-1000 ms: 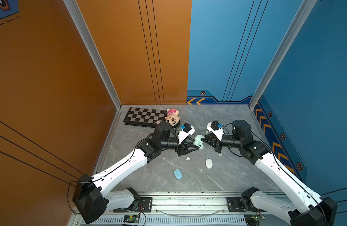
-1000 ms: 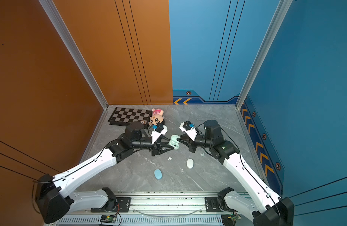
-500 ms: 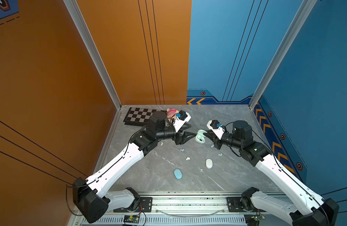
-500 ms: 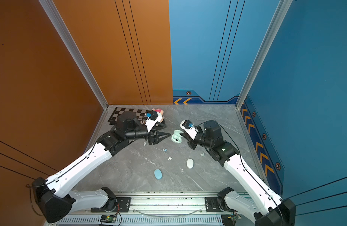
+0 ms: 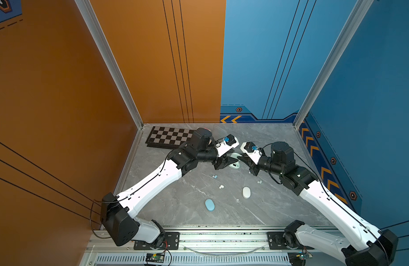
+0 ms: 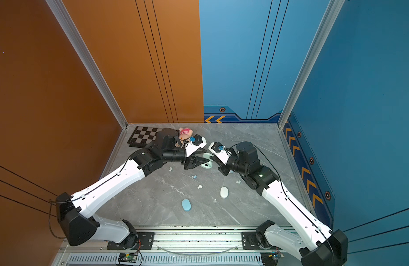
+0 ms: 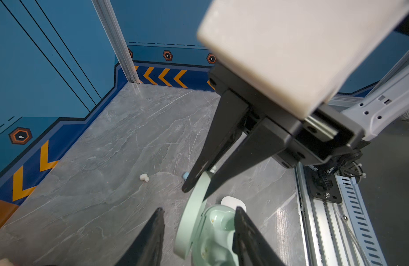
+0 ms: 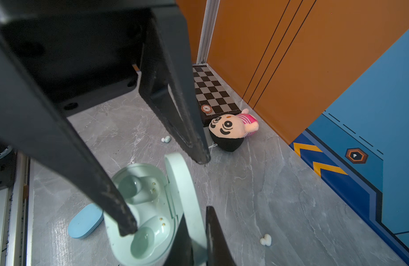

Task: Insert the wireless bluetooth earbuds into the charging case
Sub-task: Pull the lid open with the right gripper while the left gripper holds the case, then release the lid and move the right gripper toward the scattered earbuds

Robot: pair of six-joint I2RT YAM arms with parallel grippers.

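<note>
An open mint charging case [image 5: 234,164] [image 6: 207,161] hangs well above the grey table at mid-back. My right gripper [image 8: 196,211] [image 5: 239,159] is shut on its raised lid. Both wells in the base [image 8: 150,207] are empty. My left gripper [image 7: 199,209] [image 6: 205,154] is open and straddles the case [image 7: 210,230]. One of its fingertips [image 8: 127,228] rests on the base's face and the other stands beyond the lid. Loose earbuds lie on the table: pale blue [image 5: 214,176], white [image 5: 221,187], white [image 5: 258,182], mint [image 8: 166,139].
A shut white case [image 5: 246,192] and a shut blue case [image 5: 209,205] lie nearer the front. A chessboard [image 5: 169,137] with a chip [image 8: 206,108] and a plush toy [image 6: 185,133] sit at the back left. Walls close three sides; a rail [image 5: 222,239] runs along the front.
The left gripper has swung from the case's near side toward the back and now straddles it. The right gripper keeps hold of the lid. The case has hardly moved.
</note>
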